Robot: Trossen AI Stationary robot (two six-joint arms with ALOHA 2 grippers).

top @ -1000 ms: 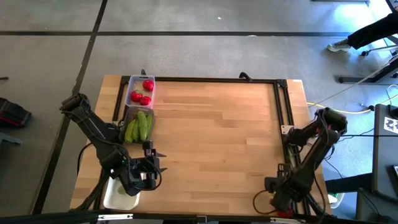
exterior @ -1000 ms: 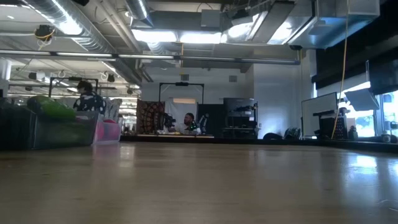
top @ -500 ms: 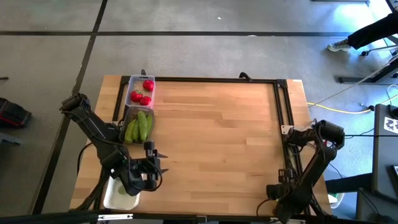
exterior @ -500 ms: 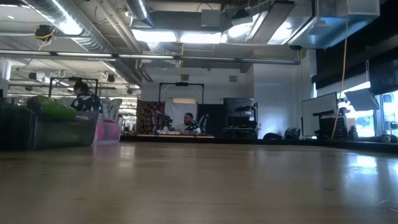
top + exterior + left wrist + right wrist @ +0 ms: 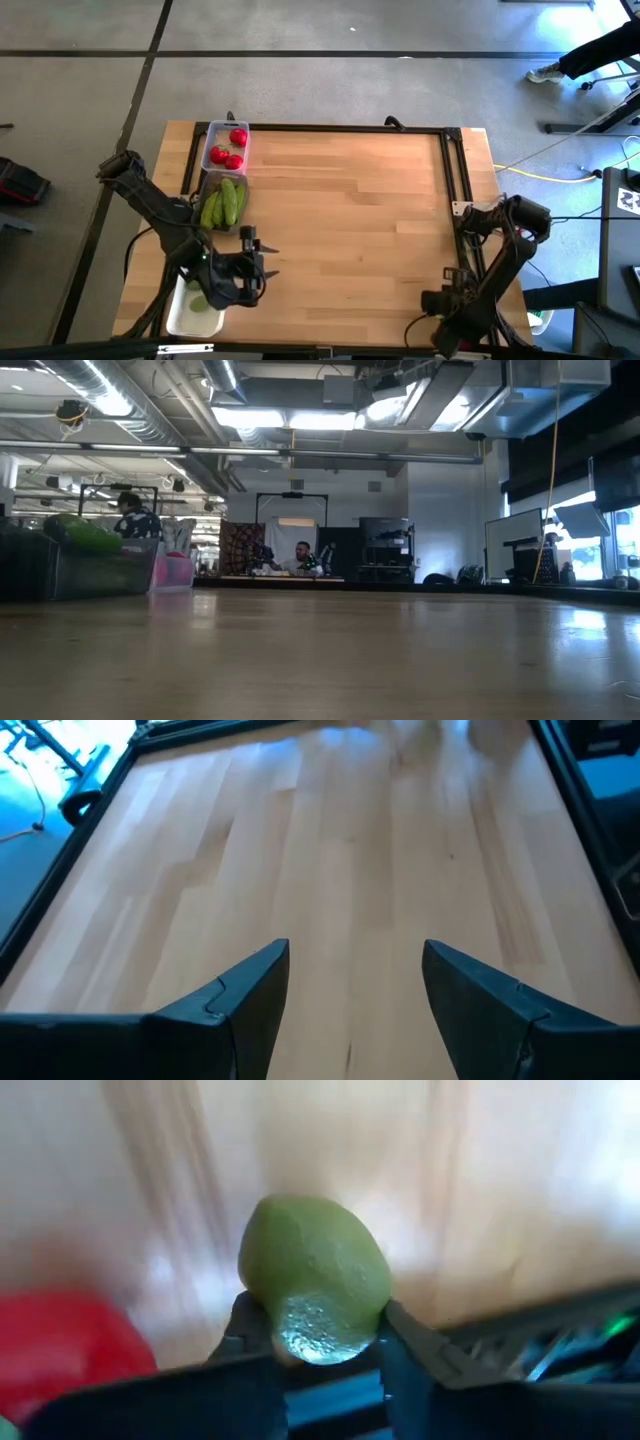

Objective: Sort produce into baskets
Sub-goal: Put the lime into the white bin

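At the table's near right corner, the right gripper [image 5: 318, 1342] clamps a small round green lime [image 5: 314, 1290], so a carry is in hand. Next, it calls for transport to the opaque white rectangular plastic bin [image 5: 185, 312] at near left, where limes lie beside the empty, spread-fingered left gripper [image 5: 355, 985]; farther off, a dark tray holds green cucumbers [image 5: 224, 202] and a clear bin red tomatoes [image 5: 229, 148].

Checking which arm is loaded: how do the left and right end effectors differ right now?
The left end effector has its fingers spread wide with only bare table between them, while the right end effector is shut on a green lime. In the high view, the left one sits beside the white bin on the table's left side, and the right one is low over the table's right side. Both have two dark fingers.
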